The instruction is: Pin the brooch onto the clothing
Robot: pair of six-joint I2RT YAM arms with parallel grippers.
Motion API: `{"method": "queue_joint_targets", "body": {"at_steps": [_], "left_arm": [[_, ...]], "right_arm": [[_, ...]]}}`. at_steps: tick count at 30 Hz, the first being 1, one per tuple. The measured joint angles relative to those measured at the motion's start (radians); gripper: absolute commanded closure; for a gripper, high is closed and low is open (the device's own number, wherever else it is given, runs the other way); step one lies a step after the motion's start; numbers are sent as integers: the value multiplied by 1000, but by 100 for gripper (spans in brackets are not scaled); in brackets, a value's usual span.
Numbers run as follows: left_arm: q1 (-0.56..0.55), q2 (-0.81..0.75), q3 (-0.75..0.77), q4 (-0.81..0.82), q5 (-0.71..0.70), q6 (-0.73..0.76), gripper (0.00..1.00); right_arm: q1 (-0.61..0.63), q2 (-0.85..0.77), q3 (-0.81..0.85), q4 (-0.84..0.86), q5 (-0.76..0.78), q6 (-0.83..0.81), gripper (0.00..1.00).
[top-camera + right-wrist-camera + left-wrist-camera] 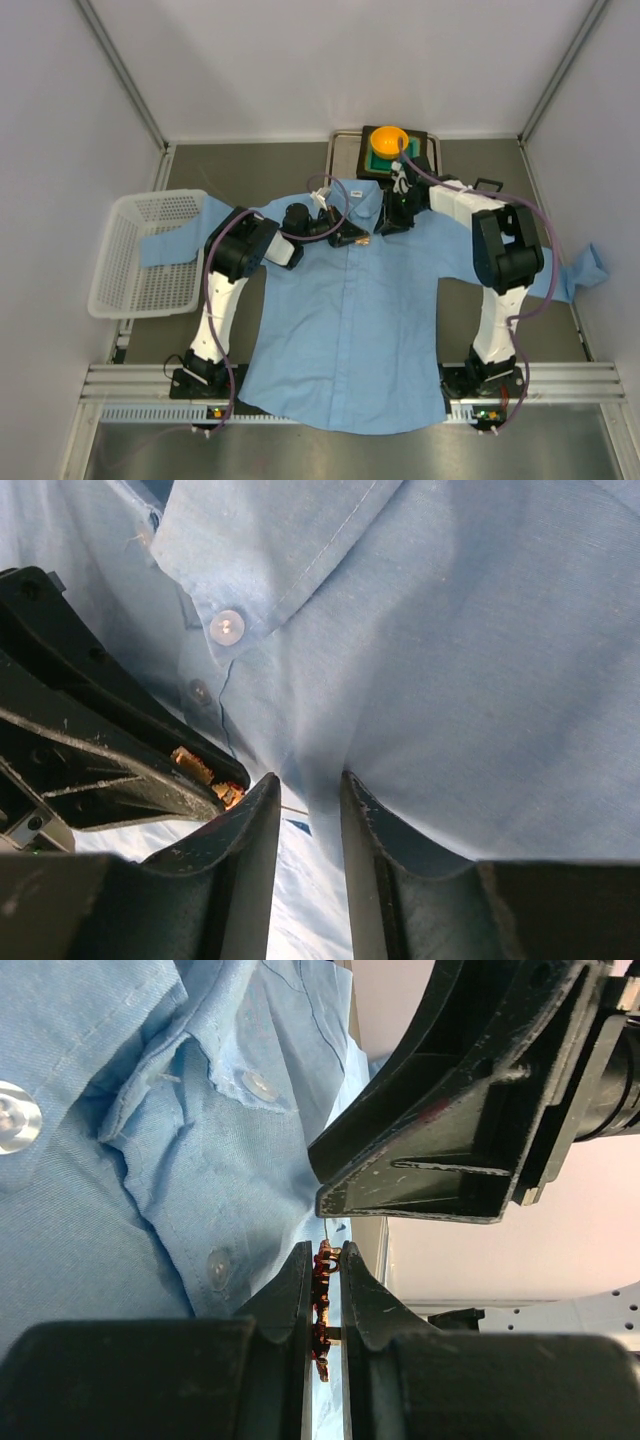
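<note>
The light blue shirt lies spread front-up on the table, collar at the far side. My left gripper is just below the collar, shut on the tiny red-orange brooch, which stands edge-on between the fingertips. The button placket of the shirt is right beside it. My right gripper is close to the right of the left one, its narrow jaws closing on a raised fold of the shirt. In the right wrist view the brooch shows at the left gripper's tip, beside my right gripper.
An orange bowl sits on a dark tray behind the collar. A white mesh basket stands at the left, with the shirt's sleeve lying in it. The other sleeve reaches the right wall. Grey walls enclose the table.
</note>
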Motion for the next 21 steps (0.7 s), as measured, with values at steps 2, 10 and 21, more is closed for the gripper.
{"method": "queue_joint_targets", "body": {"at_steps": [2, 10, 21], "left_arm": [[0, 0, 0, 0, 0, 0, 100], [2, 0, -2, 0, 0, 10, 100], [6, 0, -10, 0, 0, 10, 100]], "right_arm": [[0, 15, 6, -1, -10, 7, 88], [-3, 42, 18, -8, -51, 23, 100], [-34, 37, 2, 30, -148, 15, 100]]}}
